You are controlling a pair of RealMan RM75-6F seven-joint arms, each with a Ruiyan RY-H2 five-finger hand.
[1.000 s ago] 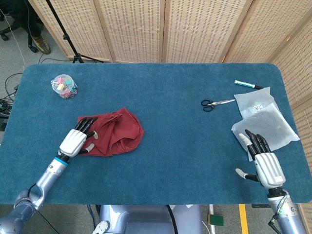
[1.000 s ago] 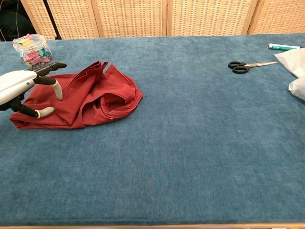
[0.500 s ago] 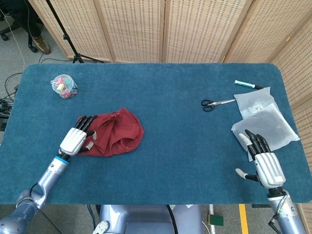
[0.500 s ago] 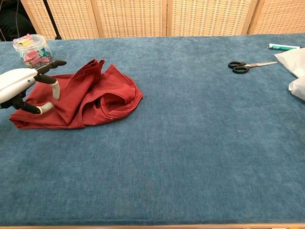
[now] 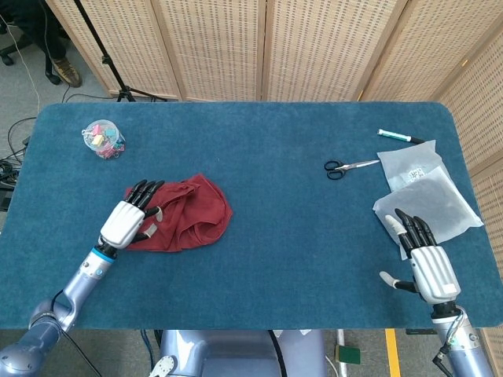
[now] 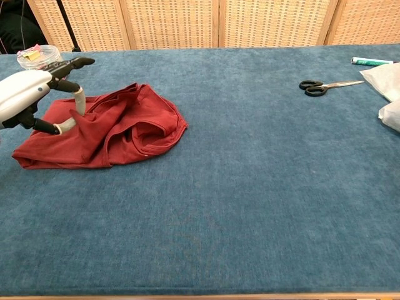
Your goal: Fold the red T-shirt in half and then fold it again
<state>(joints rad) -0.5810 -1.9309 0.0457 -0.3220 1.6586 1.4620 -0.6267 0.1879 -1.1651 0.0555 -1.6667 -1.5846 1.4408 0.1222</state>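
The red T-shirt [image 5: 192, 214] lies crumpled on the left part of the blue table [image 5: 299, 204]; the chest view shows it too, the T-shirt [image 6: 125, 128] bunched in loose folds. My left hand [image 5: 126, 221] sits over its left edge. In the chest view the left hand [image 6: 28, 97] is raised a little, with a flap of red cloth pinched between its thumb and a finger while the other fingers point out over the shirt. My right hand [image 5: 424, 259] hovers near the front right corner, fingers spread, holding nothing. The chest view does not show it.
A clear jar of coloured clips [image 5: 103, 139] stands at the back left, close behind the left hand. Scissors [image 5: 346, 166], a marker [image 5: 399, 136] and two plastic bags [image 5: 424, 192] lie at the right, the nearer bag just ahead of the right hand.
The left hand has risen and shifted slightly toward the shirt, lifting its left edge; the shirt's upper folds have flattened and shifted. The right hand has not moved.
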